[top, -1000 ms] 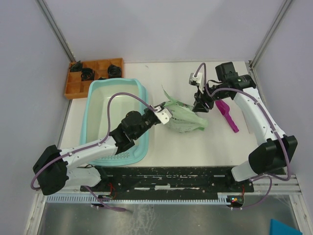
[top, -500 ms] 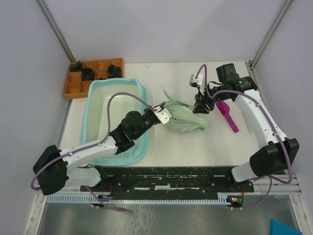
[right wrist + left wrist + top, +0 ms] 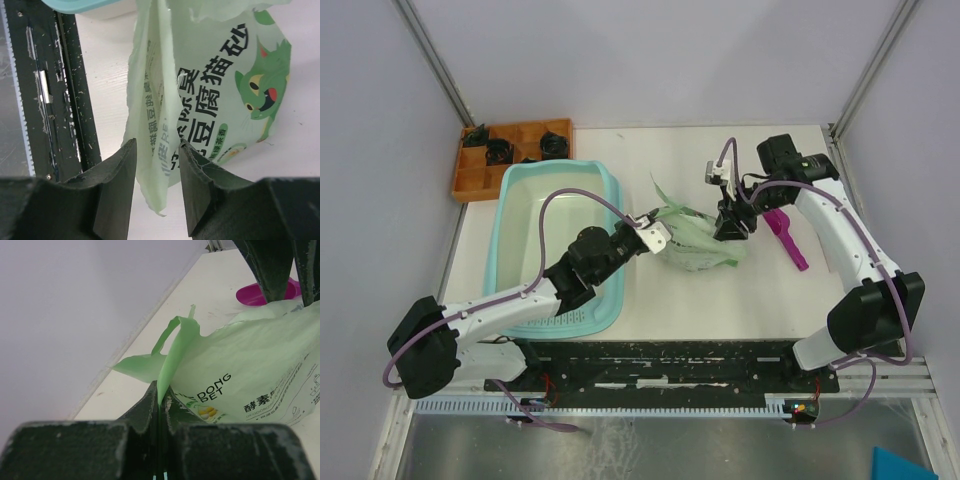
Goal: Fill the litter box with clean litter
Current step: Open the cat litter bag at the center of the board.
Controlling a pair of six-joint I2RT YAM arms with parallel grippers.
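Note:
The light-teal litter box (image 3: 506, 222) lies at the left, with no litter showing in it. The pale green printed bag (image 3: 698, 243) lies on the table to its right. My left gripper (image 3: 654, 231) is shut on a flap of the bag's left edge, seen pinched between the fingers in the left wrist view (image 3: 160, 396). My right gripper (image 3: 732, 226) is open at the bag's right end. In the right wrist view (image 3: 157, 152) its jaws straddle a hanging fold of the bag (image 3: 220, 75) without closing. The clean litter is hidden.
A magenta scoop (image 3: 786, 238) lies right of the bag, also in the left wrist view (image 3: 260, 293). An orange compartment tray (image 3: 480, 180) with black parts stands at the back left. The black base plate (image 3: 55, 100) runs along the near table edge.
My right gripper has moved down and slightly left onto the bag's right end. The left arm and the bag have stayed put.

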